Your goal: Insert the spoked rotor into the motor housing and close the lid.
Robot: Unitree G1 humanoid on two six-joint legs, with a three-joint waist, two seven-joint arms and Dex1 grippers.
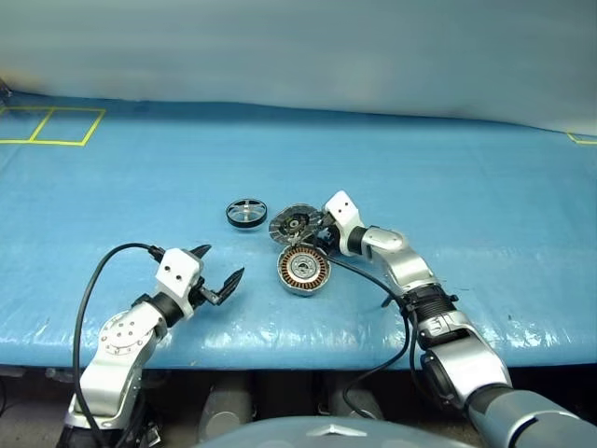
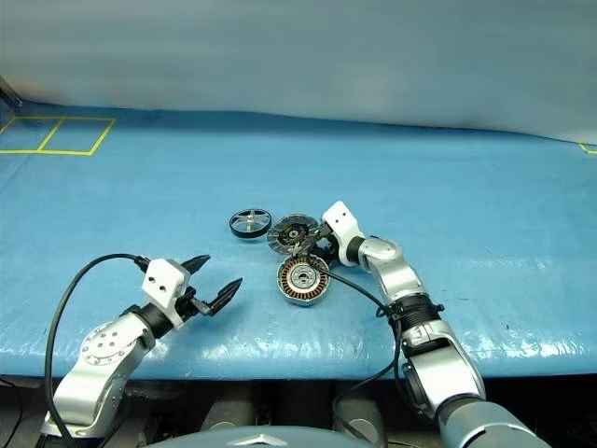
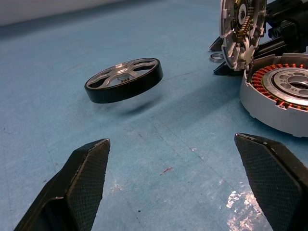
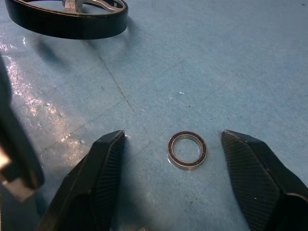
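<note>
A: Where was the right gripper [image 4: 171, 180], and what was its state?

B: It was low over the blue plastic-covered table [image 1: 485, 187], just behind the motor parts. Its two black fingers [image 4: 91, 187] stood apart and grasped nothing. A small thin loose metal ring [image 4: 187, 149] lay flat on the table between the fingertips, touching neither of them.

A: And the motor housing?

B: The round shallow silver motor housing [image 1: 304, 270], with copper-coloured windings and a metal bearing in the centre, lay on the table just beside this gripper, on the side nearer to the robot. Its flat round grey lid with the notched edge [image 1: 296, 224] stood tilted up from the housing, right next to the right gripper's fingers. The ribbed, dark-centred face looked towards the left gripper.

A: Was the rotor already inside?

B: No. The spoked rotor [image 1: 246, 213], a small wheel with black outer rim and shiny silver spokes, lay flat on the table, beyond the lid and apart from it, ahead of the right gripper's fingertips.

A: What about the left gripper [image 1: 216, 273]?

B: It was released, the fingers [image 3: 82, 183] wide apart and empty. It hovered near the table's front edge. The rotor lay well ahead of it, and the housing ahead and to its right side
</note>
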